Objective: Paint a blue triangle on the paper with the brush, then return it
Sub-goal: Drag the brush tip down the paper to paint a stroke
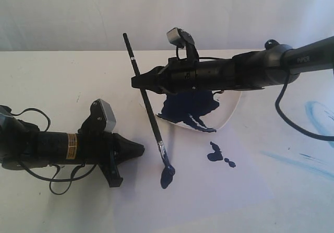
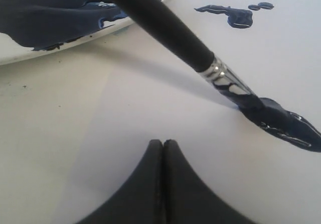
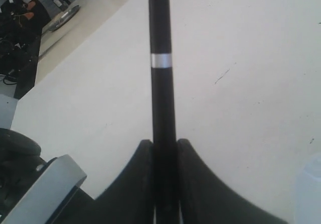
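My right gripper is shut on the black brush, holding it steeply tilted; in the right wrist view the handle with its white band runs up between the jaws of the right gripper. The silver ferrule and blue-wet bristles press a dark blue stroke onto the paper. No triangle outline shows, only this short stroke. My left gripper lies low on the table left of the bristles, shut and empty; in its own wrist view the left gripper points at the paper.
A white dish with dark blue paint sits under my right arm. Small dark blue blobs lie on the paper beside it. Pale blue smears mark the table at far right. Cables trail from both arms.
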Controlling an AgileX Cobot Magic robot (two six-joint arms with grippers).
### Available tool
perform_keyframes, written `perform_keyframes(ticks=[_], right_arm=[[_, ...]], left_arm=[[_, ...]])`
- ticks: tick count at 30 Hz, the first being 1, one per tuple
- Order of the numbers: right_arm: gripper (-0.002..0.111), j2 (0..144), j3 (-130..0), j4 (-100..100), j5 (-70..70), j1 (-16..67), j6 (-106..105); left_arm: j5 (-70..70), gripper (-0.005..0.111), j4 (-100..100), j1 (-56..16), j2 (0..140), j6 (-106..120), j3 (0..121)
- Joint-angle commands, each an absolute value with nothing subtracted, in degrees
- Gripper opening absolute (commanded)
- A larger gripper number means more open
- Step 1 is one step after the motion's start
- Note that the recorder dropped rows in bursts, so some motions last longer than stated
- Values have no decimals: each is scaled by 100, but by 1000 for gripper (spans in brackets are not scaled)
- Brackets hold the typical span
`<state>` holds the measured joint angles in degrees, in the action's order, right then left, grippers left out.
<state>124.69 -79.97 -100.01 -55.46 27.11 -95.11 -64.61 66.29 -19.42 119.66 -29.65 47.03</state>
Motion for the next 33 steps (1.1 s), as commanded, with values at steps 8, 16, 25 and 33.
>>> perform_keyframes(ticks=[8, 16, 25, 33], right_arm=[[0, 12470, -8221, -9995, -5180, 2603, -9736], [0, 12470, -8247, -9995, -4995, 2499, -9764], [0, 12470, -8482, -9995, -4855, 2450, -9764], [0, 12470, -8529, -9995, -4554, 2450, -9764]], left_arm=[[-6383, 0, 6717, -1945, 11943, -2977, 4673], [-6383, 0, 6717, -1945, 11943, -2977, 4673], [-6383, 0, 6717, -1945, 11943, -2977, 4673], [-6395, 0, 6731, -1945, 11943, -2977, 4673]])
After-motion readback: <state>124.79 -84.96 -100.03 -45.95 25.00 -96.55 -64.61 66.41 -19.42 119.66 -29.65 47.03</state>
